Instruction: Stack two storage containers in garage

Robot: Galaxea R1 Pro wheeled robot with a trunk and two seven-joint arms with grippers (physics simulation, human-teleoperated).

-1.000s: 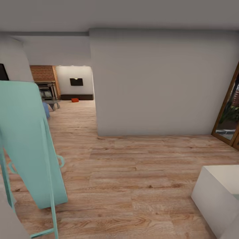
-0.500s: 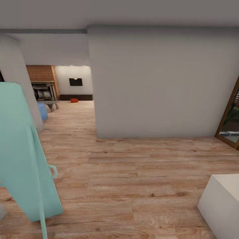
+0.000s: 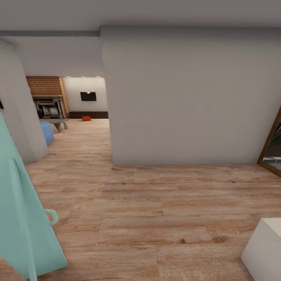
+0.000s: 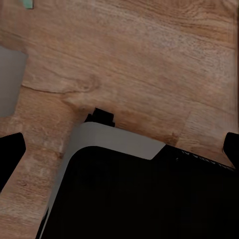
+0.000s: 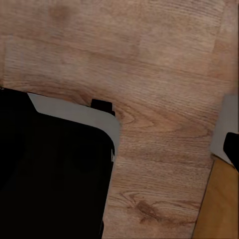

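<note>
left pincer point(image 4: 119, 149): tips sitting wide apart, pinching nothing, pointing down over the plank floor point(image 3: 156, 203) | storage container point(image 3: 86, 118): lying far off on the floor by the dark bench point(image 3: 89, 114) | right pincer: one tip showing, spread unclear | teal frame point(image 3: 19, 218) sliding leftward in view since earlier

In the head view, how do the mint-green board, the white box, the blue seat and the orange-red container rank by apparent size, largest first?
1. mint-green board
2. white box
3. blue seat
4. orange-red container

Apparent size only: the board and box are near the camera, the others far away.
</note>
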